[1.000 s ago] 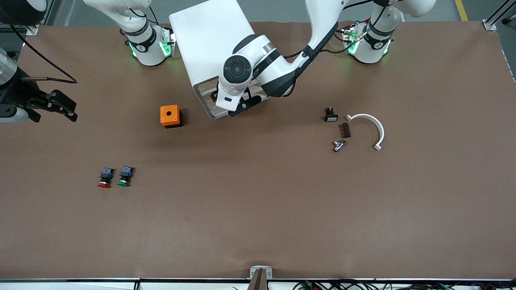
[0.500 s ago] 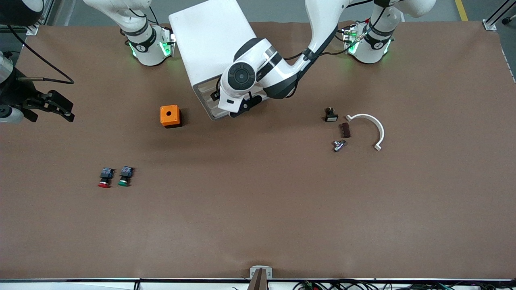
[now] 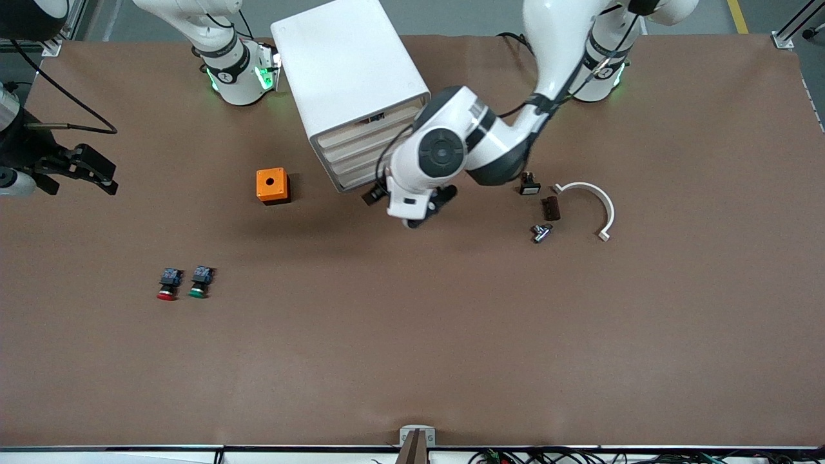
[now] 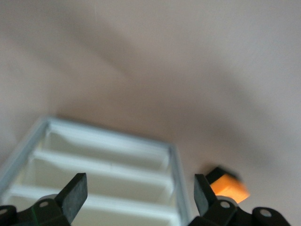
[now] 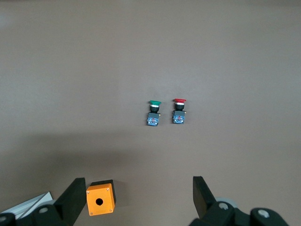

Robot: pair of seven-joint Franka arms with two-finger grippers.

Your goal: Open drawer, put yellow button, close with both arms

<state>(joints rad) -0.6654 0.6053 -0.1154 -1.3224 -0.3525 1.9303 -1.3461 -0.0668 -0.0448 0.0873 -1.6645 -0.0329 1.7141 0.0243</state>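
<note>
Left end effector (image 3: 412, 209) open, empty, over the desk (image 3: 412, 335) before the cabinet (image 3: 351, 84); drawer (image 3: 361, 132) looks shut. Right end effector (image 3: 84, 171) open, waits.

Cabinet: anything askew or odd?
The cabinet stands skewed to the table edges. The drawer shows a dark gap along its top, maybe not flush. Left gripper hovers open in front of it; right gripper waits open at its arm's end.

A wide brown worktop (image 3: 412, 361) fills nearly the whole front view, matte and evenly lit, with soft shadows. Grey floor (image 3: 451, 16) shows past its top edge, crossed by a yellow line (image 3: 738, 16). Along the near edge runs a pale rail (image 3: 129, 451) with tangled cables (image 3: 580, 456).
</note>
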